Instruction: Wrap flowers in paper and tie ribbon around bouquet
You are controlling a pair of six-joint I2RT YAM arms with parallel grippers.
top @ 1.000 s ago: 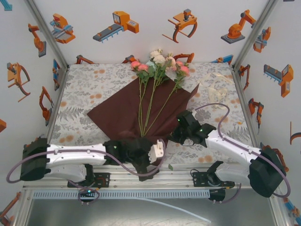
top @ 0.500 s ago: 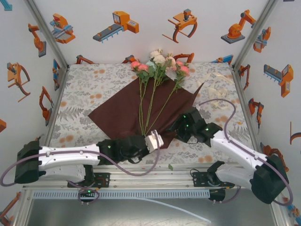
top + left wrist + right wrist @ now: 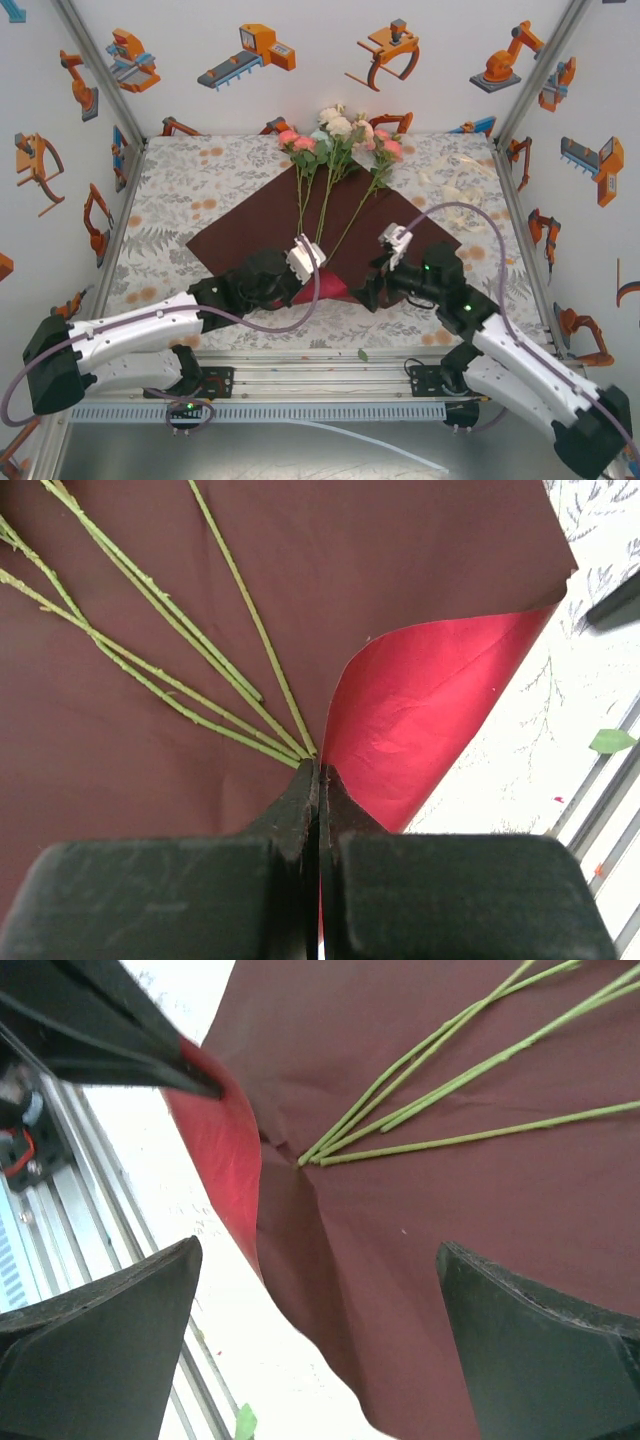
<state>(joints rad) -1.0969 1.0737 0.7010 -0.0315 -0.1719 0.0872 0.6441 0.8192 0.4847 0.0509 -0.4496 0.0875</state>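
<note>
The flowers (image 3: 340,135) lie with pink and white blooms at the back and thin green stems (image 3: 200,670) running toward me across the dark maroon paper (image 3: 250,225). The paper's near corner is curled up, showing its crimson side (image 3: 420,720). My left gripper (image 3: 318,768) is shut on the paper's edge right at the stem ends (image 3: 310,1158). My right gripper (image 3: 318,1250) stands wide open just above the paper's near right part, touching nothing. The ribbon (image 3: 452,190) is a faint pale curl on the cloth at the back right.
A grey-and-orange floral tablecloth (image 3: 190,170) covers the table, with white walls on three sides. The aluminium rail (image 3: 330,375) runs along the near edge, a loose green leaf (image 3: 362,354) beside it. Both arms meet over the paper's near corner.
My left gripper moved forward from the near edge, shut on the paper's near corner and lifted it, showing crimson. My right gripper opened, and it rose and turned.
</note>
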